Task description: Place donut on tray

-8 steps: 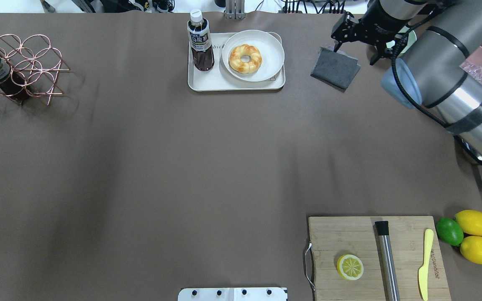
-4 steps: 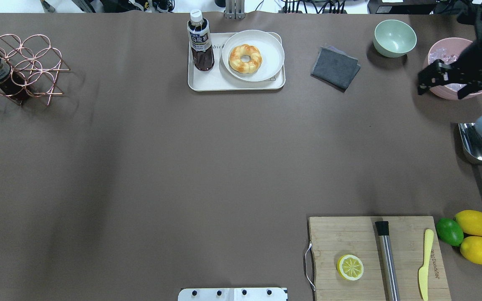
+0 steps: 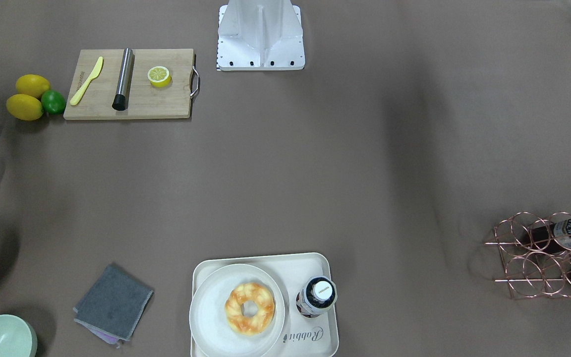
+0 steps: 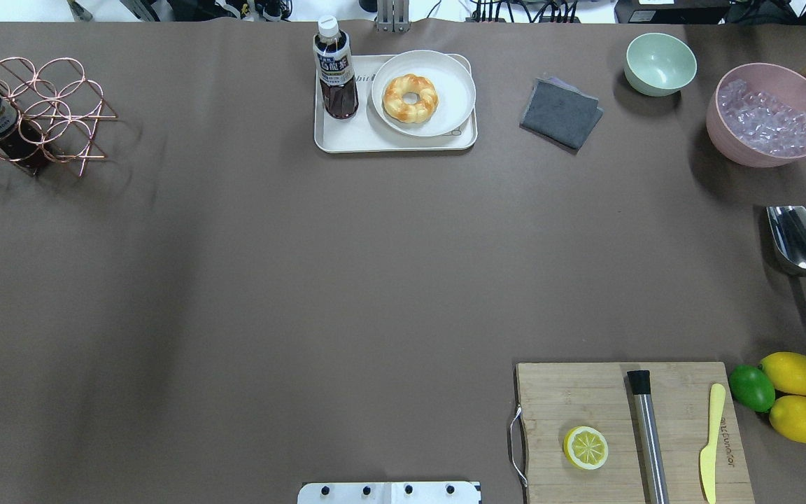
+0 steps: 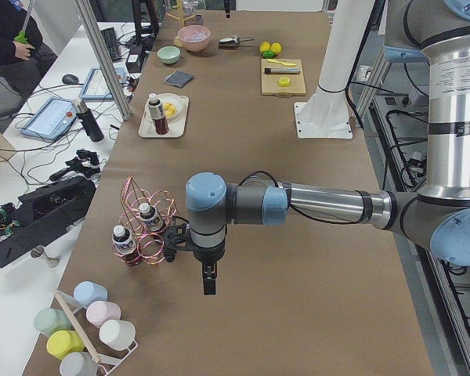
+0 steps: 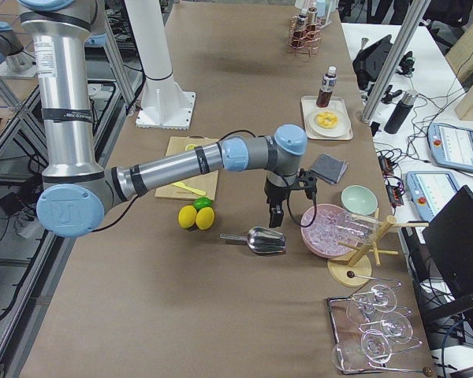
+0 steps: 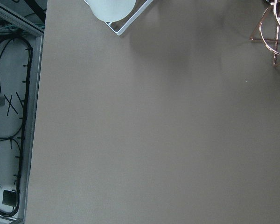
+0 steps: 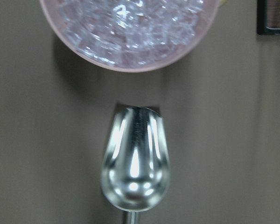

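The donut [image 4: 411, 98] is a twisted golden-orange ring lying on a round white plate [image 4: 453, 87]. The plate sits on the cream tray [image 4: 348, 134] at the table's far middle. The donut also shows in the front-facing view [image 3: 249, 308], on the tray [image 3: 310, 267] with its "Rabbit" script. Neither arm shows in the overhead view. My left gripper [image 5: 209, 283] shows only in the exterior left view, high over the table beside the copper rack. My right gripper [image 6: 274, 216] shows only in the exterior right view, above the metal scoop. I cannot tell whether either is open or shut.
A dark drink bottle [image 4: 335, 70] stands on the tray's left part. A grey cloth [image 4: 561, 112], green bowl [image 4: 660, 63], pink bowl of ice [image 4: 767, 115] and metal scoop [image 4: 798, 241] lie to the right. A wooden board [image 4: 627, 420] with a lemon half is near right; copper rack [image 4: 32, 112] far left.
My right arm has swept from above the grey cloth, past the pink bowl, and out of the overhead view at the right. The donut, plate and tray have not moved.
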`<state>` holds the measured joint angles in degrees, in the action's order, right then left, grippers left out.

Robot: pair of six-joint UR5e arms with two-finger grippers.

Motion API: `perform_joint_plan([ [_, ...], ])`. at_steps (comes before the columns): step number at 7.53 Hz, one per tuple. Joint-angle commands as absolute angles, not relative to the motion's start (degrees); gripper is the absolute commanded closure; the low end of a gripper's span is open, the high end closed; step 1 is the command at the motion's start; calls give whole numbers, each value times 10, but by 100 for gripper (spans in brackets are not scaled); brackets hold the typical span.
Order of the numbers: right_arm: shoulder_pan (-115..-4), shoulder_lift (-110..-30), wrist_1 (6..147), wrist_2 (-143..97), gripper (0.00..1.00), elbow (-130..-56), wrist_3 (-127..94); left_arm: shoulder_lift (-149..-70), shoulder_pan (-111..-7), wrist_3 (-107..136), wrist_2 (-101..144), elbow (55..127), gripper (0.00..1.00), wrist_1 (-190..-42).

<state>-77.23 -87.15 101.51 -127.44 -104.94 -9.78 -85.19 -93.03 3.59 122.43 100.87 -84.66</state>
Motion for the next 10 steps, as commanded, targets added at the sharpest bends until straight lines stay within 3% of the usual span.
perform_joint_plan([
  [1, -872, -911, 1039, -1275, 0, -1013, 45, -852, -931, 35, 1224, 1005, 2, -847],
  [4, -899, -947, 1033, -1284, 0, -1010, 49, -848, -931, 35, 1228, 1009, 2, -848],
  [10, -905, -941, 1032, -1281, 0, -1004, 45, -852, -930, 36, 1228, 1013, 2, -849],
])
